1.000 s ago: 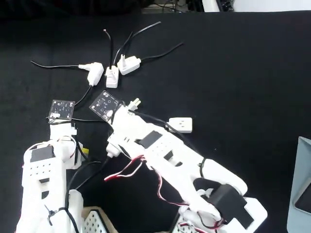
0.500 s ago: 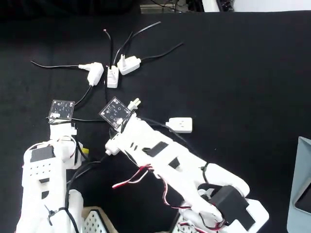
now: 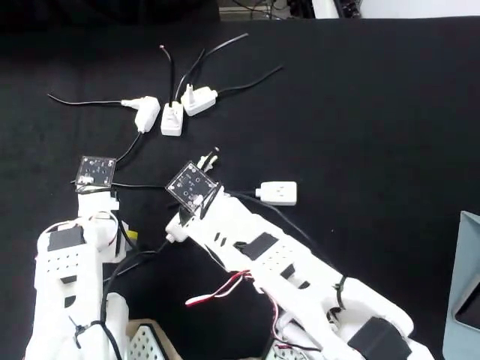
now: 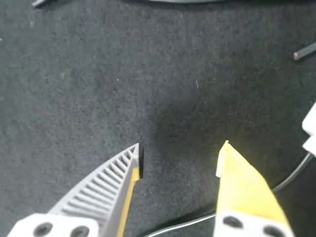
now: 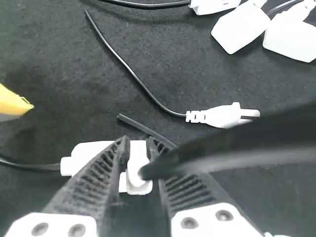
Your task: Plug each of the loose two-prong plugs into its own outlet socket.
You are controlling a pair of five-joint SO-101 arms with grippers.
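My right gripper [image 5: 137,160] is shut on a small white plug [image 5: 134,178] held up off the black mat at a white outlet block, its black cable trailing off sideways. A slim white two-prong plug [image 5: 222,116] lies just beyond it, also seen as the slim plug [image 3: 208,160] in the high view. The right arm's wrist [image 3: 192,184] sits mid-table, covering its gripper from above. Three white outlet blocks with plugs [image 3: 172,118] in them cluster at the back. A white outlet socket block [image 3: 278,193] lies right of the right wrist. My left gripper [image 4: 178,153] hangs open over bare mat.
Black cables [image 3: 225,46] fan out from the plug cluster toward the table's back edge. A grey box [image 3: 463,300] stands at the right edge. The left arm's yellow fingertip [image 5: 11,105] shows beside the right gripper. The mat's right half holds only the socket block.
The right arm's wrist has shifted to the right and toward the near edge, closer to the socket block. The left arm has stayed put.
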